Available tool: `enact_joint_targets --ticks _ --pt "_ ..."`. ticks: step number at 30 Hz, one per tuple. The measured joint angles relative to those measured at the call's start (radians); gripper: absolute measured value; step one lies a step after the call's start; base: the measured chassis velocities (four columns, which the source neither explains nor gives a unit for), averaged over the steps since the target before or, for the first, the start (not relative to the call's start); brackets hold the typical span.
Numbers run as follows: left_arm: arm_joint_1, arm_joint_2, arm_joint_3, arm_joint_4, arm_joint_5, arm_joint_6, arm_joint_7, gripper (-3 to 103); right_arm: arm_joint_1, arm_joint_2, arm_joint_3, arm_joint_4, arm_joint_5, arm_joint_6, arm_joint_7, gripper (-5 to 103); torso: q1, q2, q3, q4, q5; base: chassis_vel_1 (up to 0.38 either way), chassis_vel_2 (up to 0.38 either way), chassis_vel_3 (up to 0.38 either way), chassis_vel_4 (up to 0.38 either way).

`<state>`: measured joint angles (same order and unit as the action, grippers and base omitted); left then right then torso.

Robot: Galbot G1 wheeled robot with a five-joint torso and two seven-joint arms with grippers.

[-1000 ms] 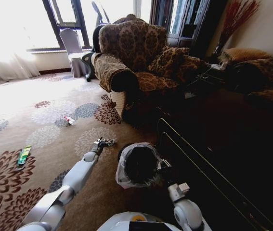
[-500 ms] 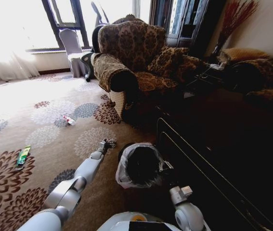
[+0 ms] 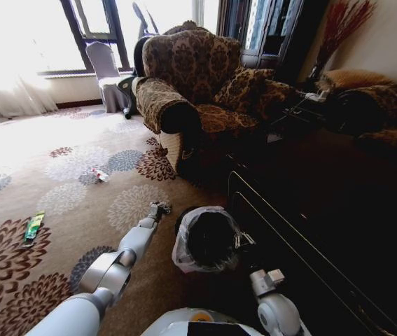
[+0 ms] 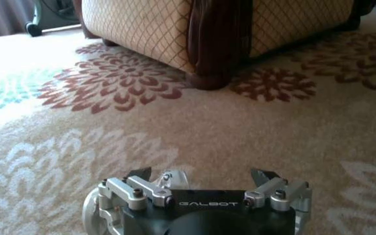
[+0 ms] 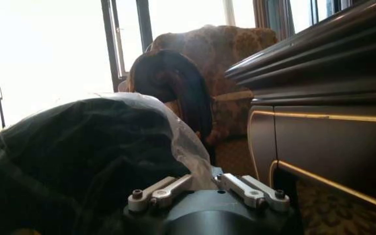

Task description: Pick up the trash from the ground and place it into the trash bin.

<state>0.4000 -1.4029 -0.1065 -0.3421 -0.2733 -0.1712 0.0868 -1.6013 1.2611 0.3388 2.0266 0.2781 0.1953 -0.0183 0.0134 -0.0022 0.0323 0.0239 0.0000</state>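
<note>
Left gripper (image 3: 160, 207) hangs low over the carpet (image 3: 58, 266), just beside the bin (image 3: 207, 239), fingers spread with nothing between them. Right gripper (image 3: 244, 241) rests against the bin's bag liner (image 5: 175, 128); its fingers lie close together, apparently pinching the liner.

Trash on the carpet: a green wrapper (image 3: 33, 227) far to the left, a small red-and-white scrap (image 3: 100, 175) farther out toward the armchair (image 3: 191, 77). Both are well apart from the left gripper.

Recommended: keep the fingers spread, centre them over one piece, descend vertically, close only at carpet level
</note>
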Motion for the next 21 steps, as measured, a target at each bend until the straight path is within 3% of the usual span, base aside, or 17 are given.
enact_joint_targets --ticks 14,21 --pt "0.015 0.043 0.008 -0.016 -0.014 0.005 0.014 100 -0.023 0.018 0.006 -0.001 0.002 0.033 0.000 0 0.000 0.000 0.000 0.0005 0.0002 -0.039 0.046 0.036 -0.047" --pt "0.018 0.029 0.002 -0.005 -0.067 0.054 0.035 101 -0.053 0.022 0.016 0.021 0.003 0.071 0.000 0 0.000 0.000 0.000 -0.0001 -0.0001 -0.108 0.106 0.102 -0.101"
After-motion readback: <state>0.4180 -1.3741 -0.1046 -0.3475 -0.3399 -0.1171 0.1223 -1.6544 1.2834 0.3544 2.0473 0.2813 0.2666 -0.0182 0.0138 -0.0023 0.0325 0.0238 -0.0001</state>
